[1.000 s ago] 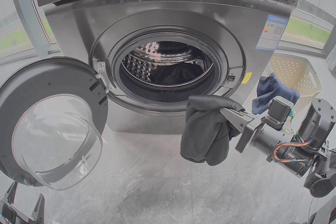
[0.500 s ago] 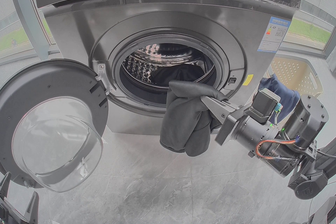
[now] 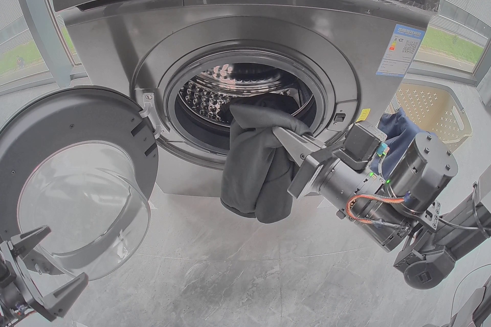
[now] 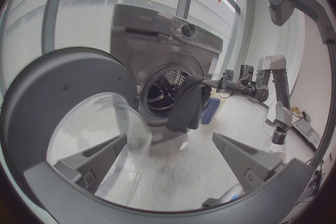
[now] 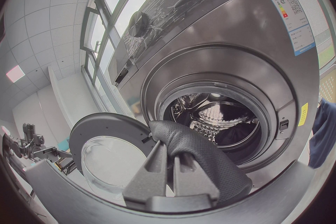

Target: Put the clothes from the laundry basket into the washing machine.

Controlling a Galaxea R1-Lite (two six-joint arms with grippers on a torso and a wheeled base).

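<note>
Grey floor [image 3: 204, 251], washing machine [image 3: 128, 37] behind: right tool [image 3: 280, 133] pinches a dark garment [image 3: 250, 169] partly masking the drum [image 3: 209, 95]; left tool [image 3: 65, 255] spread.

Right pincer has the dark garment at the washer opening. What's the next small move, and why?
Probably push the right pincer forward and slightly up into the drum before opening: the dark garment hangs mostly outside, below the opening's lower rim, so releasing here would likely drop it on the floor.

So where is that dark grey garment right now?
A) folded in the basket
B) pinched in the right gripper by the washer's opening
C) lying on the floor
B: the right gripper is shut on the dark grey garment, hanging at the mouth of the washing machine.
</note>
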